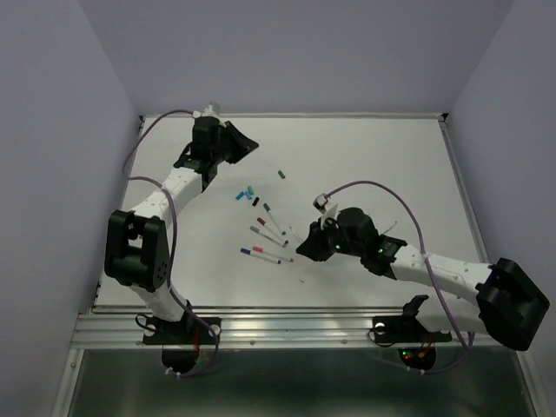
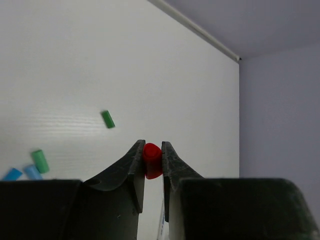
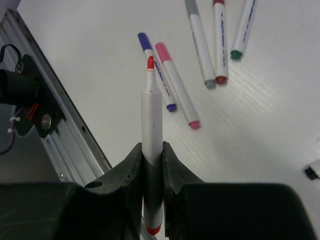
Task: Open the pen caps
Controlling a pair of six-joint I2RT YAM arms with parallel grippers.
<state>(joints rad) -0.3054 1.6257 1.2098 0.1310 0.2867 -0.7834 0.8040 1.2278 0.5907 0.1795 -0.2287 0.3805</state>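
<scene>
My left gripper (image 2: 153, 150) is shut on a red pen cap (image 2: 152, 161), held above the table toward the back, a little left (image 1: 247, 146) of the middle. My right gripper (image 3: 152, 148) is shut on a white pen barrel (image 3: 151, 112) whose bare red tip points away from the fingers; it hovers over the middle of the table (image 1: 304, 246). Loose pen caps lie on the table: a green one (image 2: 108, 119), another green one (image 2: 39, 160) and two blue ones (image 2: 33, 171). From above, the far green cap (image 1: 281, 174) lies apart from the teal and blue caps (image 1: 245, 192).
Several pens lie in a fan below my right gripper: purple (image 3: 157, 71), pink (image 3: 177, 85), grey (image 3: 199, 42), red (image 3: 219, 40) and green (image 3: 244, 27). The aluminium rail (image 3: 65, 125) runs along the near table edge. Walls enclose the table's back and sides.
</scene>
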